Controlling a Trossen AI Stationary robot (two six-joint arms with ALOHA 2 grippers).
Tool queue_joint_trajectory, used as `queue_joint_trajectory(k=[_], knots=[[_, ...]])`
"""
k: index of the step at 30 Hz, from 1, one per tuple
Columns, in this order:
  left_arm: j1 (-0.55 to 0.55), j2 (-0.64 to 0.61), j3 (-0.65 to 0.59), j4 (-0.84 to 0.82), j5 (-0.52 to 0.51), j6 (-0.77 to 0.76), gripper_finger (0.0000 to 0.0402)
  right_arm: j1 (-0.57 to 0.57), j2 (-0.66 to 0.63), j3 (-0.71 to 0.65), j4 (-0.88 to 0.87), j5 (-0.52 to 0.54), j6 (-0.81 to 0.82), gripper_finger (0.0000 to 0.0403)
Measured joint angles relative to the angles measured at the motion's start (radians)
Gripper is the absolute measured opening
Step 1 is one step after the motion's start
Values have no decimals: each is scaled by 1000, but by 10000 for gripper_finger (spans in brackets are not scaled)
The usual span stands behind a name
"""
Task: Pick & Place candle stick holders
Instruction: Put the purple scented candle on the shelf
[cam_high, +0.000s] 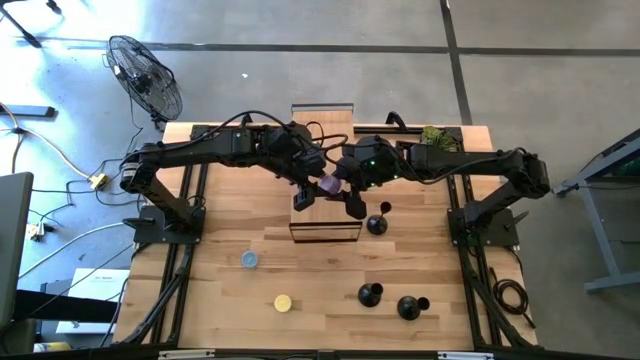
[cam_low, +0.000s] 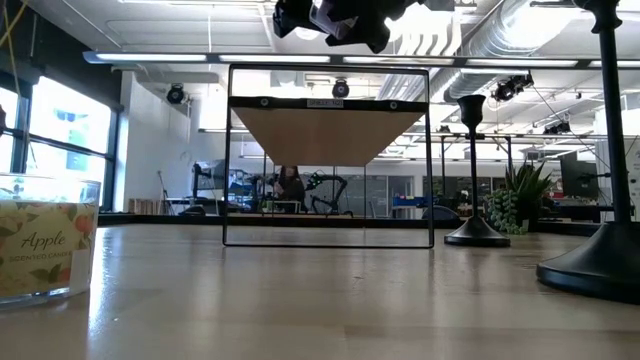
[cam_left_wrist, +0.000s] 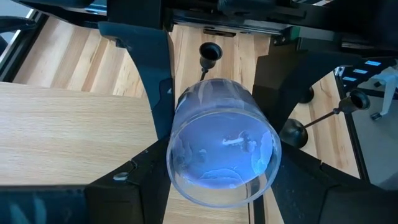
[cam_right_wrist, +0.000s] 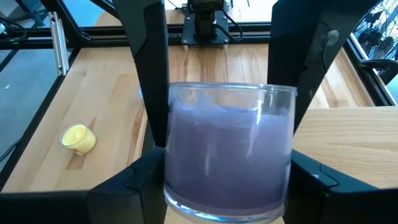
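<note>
Meeting above the shelf (cam_high: 325, 232), both grippers (cam_high: 325, 190) clamp one purple jar candle (cam_left_wrist: 224, 152), seemingly mid-handover, candle stick holders (cam_high: 377, 222) untouched

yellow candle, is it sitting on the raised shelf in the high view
No, the yellow candle lies on the table near its front edge, well apart from the raised shelf at the middle.

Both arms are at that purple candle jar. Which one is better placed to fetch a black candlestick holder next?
Probably the right. All three candle stick holders stand on its half of the table, the nearest just beside the right gripper; the left gripper would need to reach across.
</note>
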Motion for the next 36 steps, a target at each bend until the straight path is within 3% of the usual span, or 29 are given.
queue_joint_trajectory(k=[12,20,36], knots=[[-1,1,0,16,0,9,278,1,0,2,-25,-9,-9,216],[-1,-13,-1,43,-7,10,285,1,0,2,-36,1,-6,216],[0,-218,-1,77,-257,14,286,-6,-73,0,-58,63,-13,216]])
